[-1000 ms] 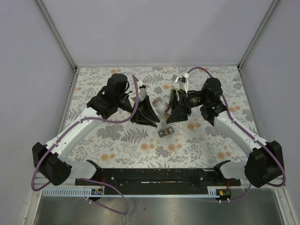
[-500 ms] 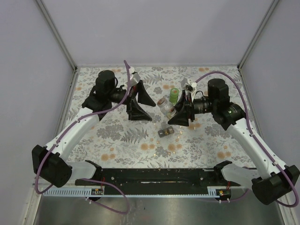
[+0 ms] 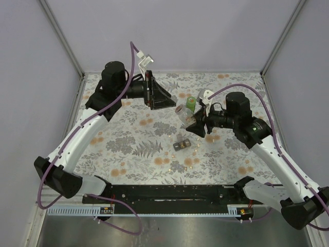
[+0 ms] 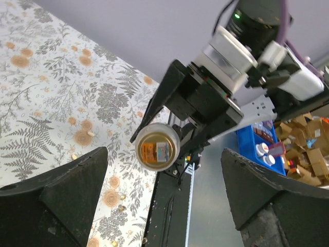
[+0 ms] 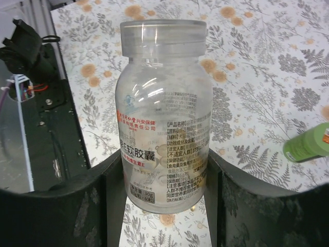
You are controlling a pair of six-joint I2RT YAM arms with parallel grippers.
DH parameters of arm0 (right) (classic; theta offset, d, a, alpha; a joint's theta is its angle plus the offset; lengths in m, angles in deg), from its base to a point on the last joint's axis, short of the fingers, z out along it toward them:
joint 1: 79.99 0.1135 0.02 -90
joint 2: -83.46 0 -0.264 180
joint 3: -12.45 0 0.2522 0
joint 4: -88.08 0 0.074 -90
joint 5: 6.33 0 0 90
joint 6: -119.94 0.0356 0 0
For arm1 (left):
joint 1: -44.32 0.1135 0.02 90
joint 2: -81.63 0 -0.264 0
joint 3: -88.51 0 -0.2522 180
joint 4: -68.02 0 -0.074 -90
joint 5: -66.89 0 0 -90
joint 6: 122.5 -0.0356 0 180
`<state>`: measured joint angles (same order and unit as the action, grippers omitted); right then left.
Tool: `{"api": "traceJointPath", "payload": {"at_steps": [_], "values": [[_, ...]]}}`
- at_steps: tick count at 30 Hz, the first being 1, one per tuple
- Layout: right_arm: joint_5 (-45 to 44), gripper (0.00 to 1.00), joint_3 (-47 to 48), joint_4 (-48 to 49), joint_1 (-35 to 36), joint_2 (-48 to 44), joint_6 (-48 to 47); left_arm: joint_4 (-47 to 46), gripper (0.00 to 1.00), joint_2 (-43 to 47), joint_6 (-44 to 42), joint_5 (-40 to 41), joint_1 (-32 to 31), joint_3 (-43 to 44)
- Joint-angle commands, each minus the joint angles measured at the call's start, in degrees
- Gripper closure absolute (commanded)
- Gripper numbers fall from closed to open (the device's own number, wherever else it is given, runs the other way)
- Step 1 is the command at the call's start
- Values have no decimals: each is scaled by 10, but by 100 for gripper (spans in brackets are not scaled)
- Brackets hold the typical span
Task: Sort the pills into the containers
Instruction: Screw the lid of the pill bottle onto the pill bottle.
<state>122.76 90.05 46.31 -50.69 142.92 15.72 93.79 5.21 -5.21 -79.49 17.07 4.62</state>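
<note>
Quick update from my end: a second ago both arms were bunched up around the clear bottle (image 3: 181, 114). Now the left pincer (image 3: 161, 96) has let go, spread wide and swung up and back toward the far left of the surface (image 3: 128, 149), with nothing between its fingers. The right pincer (image 3: 197, 125) has turned and shifted a little and is still pinching the clear bottle around its lower half, holding it in the air over the middle of the surface, well clear of the left arm. My read is the left arm just finished its bit at the bottle and is free for the next pickup (can't tell from here whether anything actually went in). A green bottle (image 3: 190, 102) lies on the surface just behind the held one, and a small brownish thing (image 3: 181, 144) sits nearer me, too small to identify.
</note>
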Motion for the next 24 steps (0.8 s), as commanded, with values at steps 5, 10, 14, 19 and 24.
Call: {"api": "traceJointPath", "payload": {"at_steps": [5,10,14,19,24], "values": [[-91,100,-3,9,21,-10,-41,143,7,-65,-4,130,-54,104],[-111,100,-12,11,25,-19,-48,170,15,-85,-7,149,-68,118],[-122,100,-18,14,28,-21,-51,173,25,-93,-2,151,-78,120],[-131,100,-20,14,30,-24,-54,178,38,-105,0,148,-86,127],[-130,100,-22,15,30,-24,-54,178,55,-110,0,139,-88,125]]}}
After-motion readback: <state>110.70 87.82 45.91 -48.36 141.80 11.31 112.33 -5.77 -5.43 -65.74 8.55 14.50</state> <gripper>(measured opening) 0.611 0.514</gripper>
